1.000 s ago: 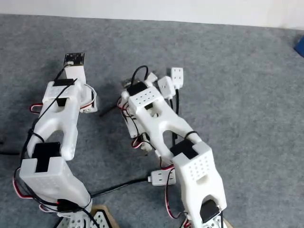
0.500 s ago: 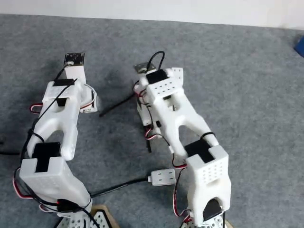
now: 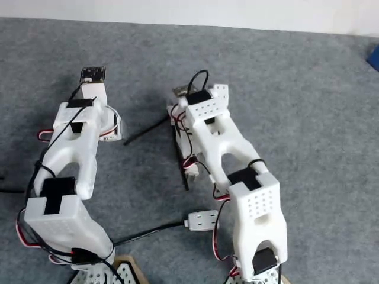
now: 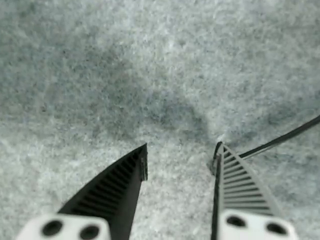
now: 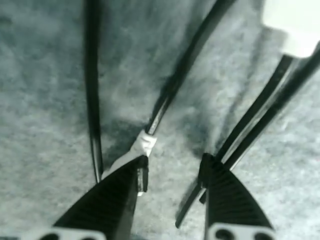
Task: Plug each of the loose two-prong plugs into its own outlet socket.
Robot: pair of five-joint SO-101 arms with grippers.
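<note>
In the right wrist view my right gripper (image 5: 172,170) is open just above the grey carpet. A small white plug (image 5: 145,145) on a black cord (image 5: 182,65) lies right by one fingertip (image 5: 141,172); thin black cords (image 5: 260,115) run past the other. A white outlet block (image 5: 295,22) sits farther off. From the high view, the right arm's wrist (image 3: 201,106) covers the plugs, with the white outlet block (image 3: 221,92) poking out beside it. My left gripper (image 4: 180,162) is open over bare carpet, nothing between its fingers, and a black cord (image 4: 280,140) lies beside it.
A second white outlet strip (image 3: 201,220) on a black cable (image 3: 148,232) lies near the arms' bases. A black cord (image 3: 145,130) runs between the two arms. Grey carpet (image 3: 308,106) is open to the right. A blue object (image 3: 374,58) sits at the far right edge.
The right arm has swung farther out and to the right, coming over the white plugs and part of the outlet block and hiding them. The left arm has not moved.
</note>
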